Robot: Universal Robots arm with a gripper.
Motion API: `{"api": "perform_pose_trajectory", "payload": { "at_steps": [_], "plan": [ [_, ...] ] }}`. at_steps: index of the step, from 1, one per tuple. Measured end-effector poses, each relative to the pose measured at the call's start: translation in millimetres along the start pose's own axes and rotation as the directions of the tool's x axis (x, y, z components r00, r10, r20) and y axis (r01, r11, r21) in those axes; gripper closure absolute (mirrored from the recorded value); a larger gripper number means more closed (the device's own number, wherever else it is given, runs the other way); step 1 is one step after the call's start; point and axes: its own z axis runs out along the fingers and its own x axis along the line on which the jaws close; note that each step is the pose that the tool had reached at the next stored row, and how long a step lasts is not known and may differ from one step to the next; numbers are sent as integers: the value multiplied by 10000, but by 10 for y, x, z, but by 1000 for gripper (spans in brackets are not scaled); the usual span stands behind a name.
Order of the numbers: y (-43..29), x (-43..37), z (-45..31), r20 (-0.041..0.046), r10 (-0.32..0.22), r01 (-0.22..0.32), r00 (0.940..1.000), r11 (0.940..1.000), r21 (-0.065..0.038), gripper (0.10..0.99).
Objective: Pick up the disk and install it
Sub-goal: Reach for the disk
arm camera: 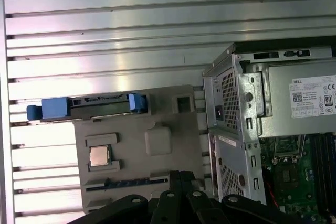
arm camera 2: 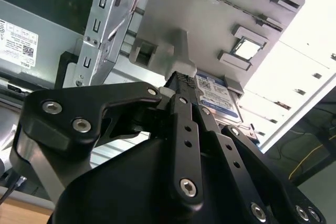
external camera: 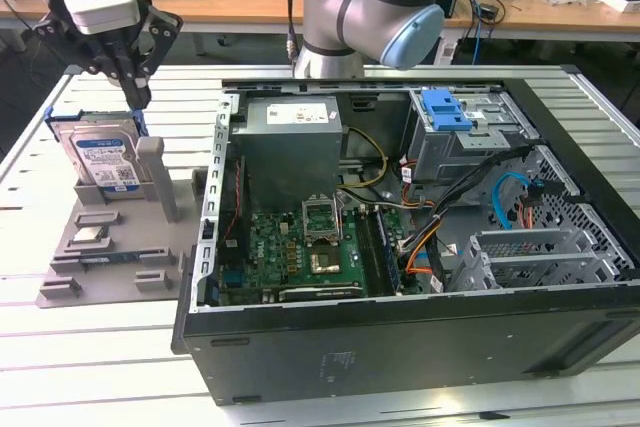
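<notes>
The disk (external camera: 100, 159) stands on edge in the grey moulded stand (external camera: 110, 247) at the exterior view's left: a silver drive with a blue-and-white label and a blue bracket. My gripper (external camera: 135, 99) hangs just above the disk's upper corner, fingers pressed together and holding nothing. In the second wrist view the shut gripper (arm camera 2: 181, 80) points at the stand (arm camera 2: 220, 19), with the disk's label (arm camera 2: 220, 98) just beyond the tips. The first wrist view looks down on the disk's (arm camera: 86, 107) top edge, with the gripper (arm camera: 178, 177) over the stand (arm camera: 142, 145).
An open computer case (external camera: 400, 197) lies beside the stand, with a motherboard, cables and a drive cage with a blue latch (external camera: 445, 110). A processor chip (external camera: 90, 237) rests on the stand. The arm's base (external camera: 370, 7) rises behind the case. A cluttered desk stands behind.
</notes>
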Motion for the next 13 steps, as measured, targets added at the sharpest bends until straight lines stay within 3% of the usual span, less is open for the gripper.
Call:
{"api": "perform_pose_trajectory", "payload": {
  "at_steps": [13],
  "plan": [
    [-12,169,-5,-1,1,-1,10000,10000,1,980]
  ]
}}
